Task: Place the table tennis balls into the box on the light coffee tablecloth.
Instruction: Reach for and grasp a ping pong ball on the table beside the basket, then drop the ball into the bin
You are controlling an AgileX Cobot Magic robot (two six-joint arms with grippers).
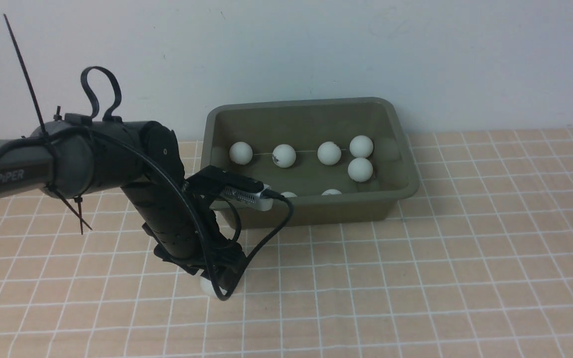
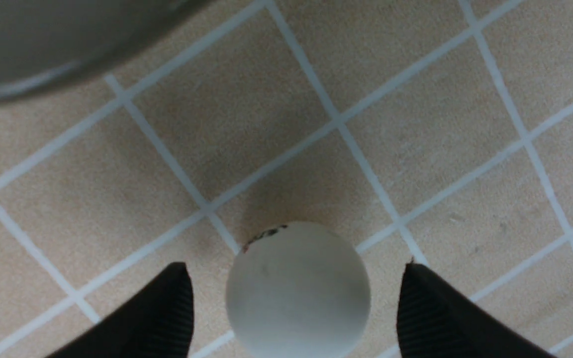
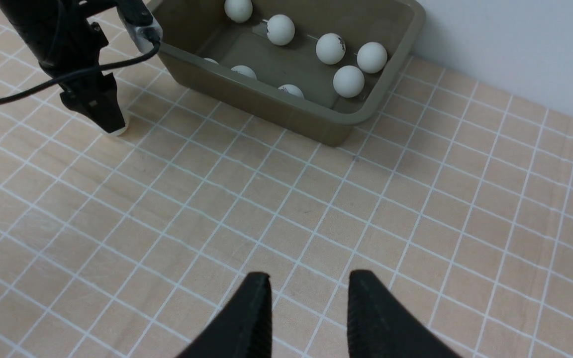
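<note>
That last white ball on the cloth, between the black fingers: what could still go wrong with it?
1. The ball sits loose between the left gripper's open fingers, with a gap on each side. If one finger touches first, the ball might roll away across the tablecloth.
2. It is smooth and round, so a squeeze off its middle could pop it out.
3. The box has a raised rim; a low carry might knock the ball loose.

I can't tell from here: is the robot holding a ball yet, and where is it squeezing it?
Not yet. The left gripper has open fingers either side of one ball, not touching. The right gripper holds nothing.
</note>
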